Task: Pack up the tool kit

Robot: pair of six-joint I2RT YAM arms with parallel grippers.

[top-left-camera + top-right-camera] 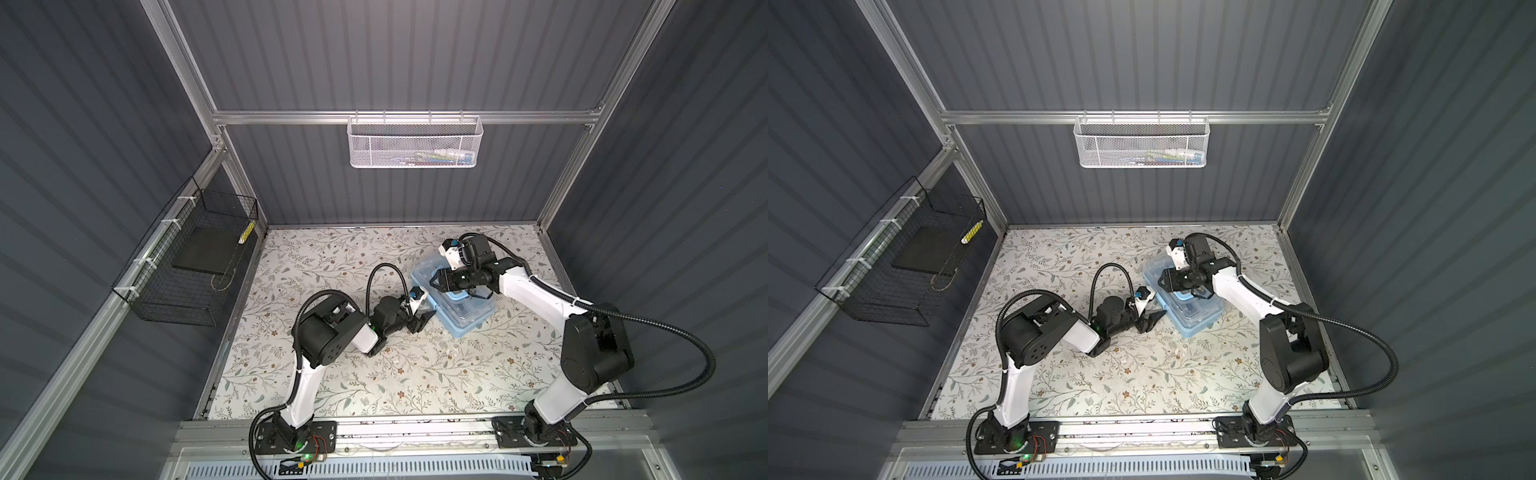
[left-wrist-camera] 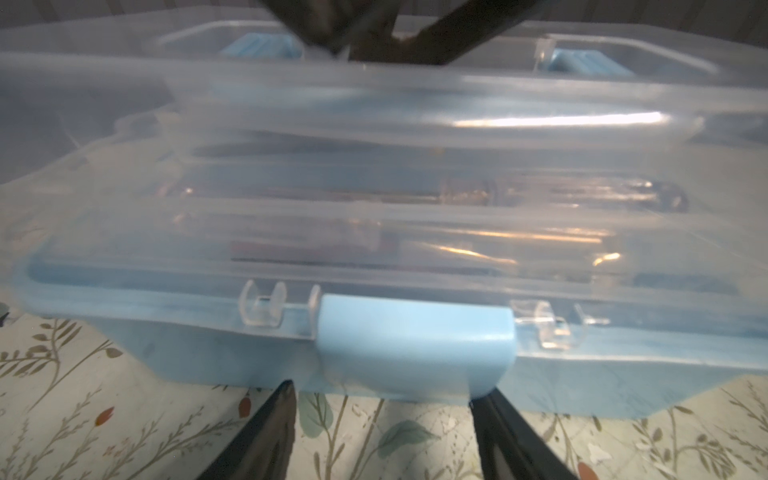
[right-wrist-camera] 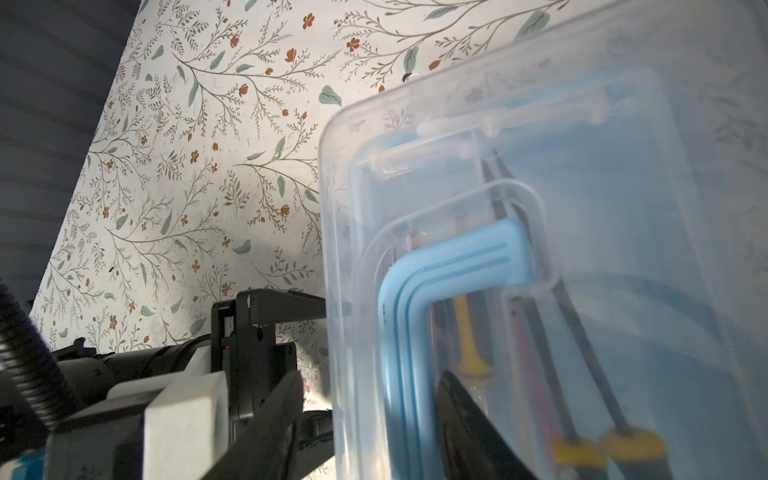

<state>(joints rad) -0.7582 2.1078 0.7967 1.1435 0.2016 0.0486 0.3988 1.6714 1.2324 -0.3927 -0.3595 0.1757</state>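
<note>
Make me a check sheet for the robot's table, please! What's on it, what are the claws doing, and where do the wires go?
Surface: flowery table, flat and well lit.
Job's things: blue tool box rests on it with its clear lid down; blue latch and handle show; tools with yellow collars lie inside.
Clutter: nothing seen.
Grippers: left gripper open, fingers either side of the latch; right gripper open, over the lid by the handle.
Cables: black hoses loop off both arms.
Surroundings: white mesh basket hangs at the back, black wire basket at the left.
</note>
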